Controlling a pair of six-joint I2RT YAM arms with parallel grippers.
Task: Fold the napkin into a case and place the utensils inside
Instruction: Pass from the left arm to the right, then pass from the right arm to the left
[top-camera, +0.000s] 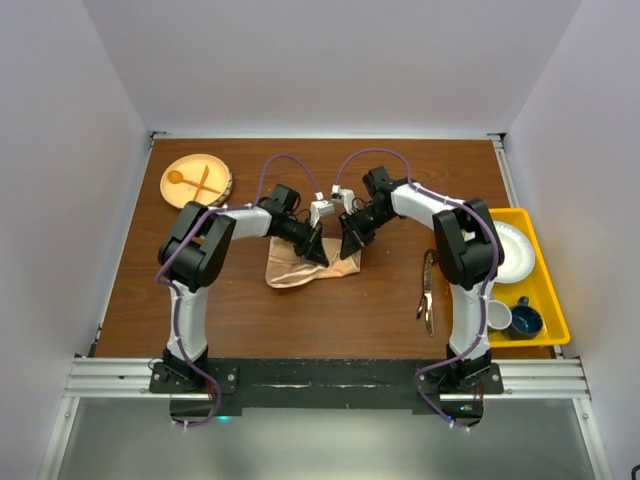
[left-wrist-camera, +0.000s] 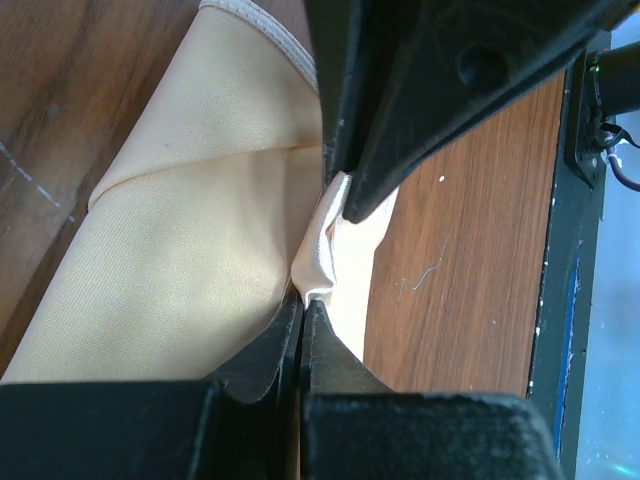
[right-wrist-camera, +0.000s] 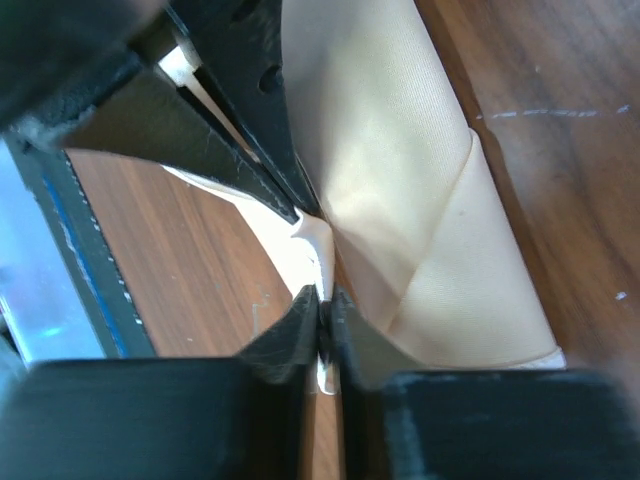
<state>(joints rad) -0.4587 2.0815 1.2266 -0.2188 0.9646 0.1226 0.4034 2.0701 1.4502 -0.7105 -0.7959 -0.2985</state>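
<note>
As we clamp our left gripper and right gripper fully shut, tip to tip, on one bunched edge of the napkin, we judge a fold gets pulled over; it lies partly folded on the table, utensils on the plate at left.

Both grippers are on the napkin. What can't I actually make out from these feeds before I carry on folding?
1. Top view: the pinched part of the napkin is hidden under the left gripper and right gripper.
2. Top view: the utensil beside the spoon on the plate is too small to identify; neither wrist view shows it.
3. Wrist views: the napkin's outline is cut off by frame edges and the black jaws.
</note>
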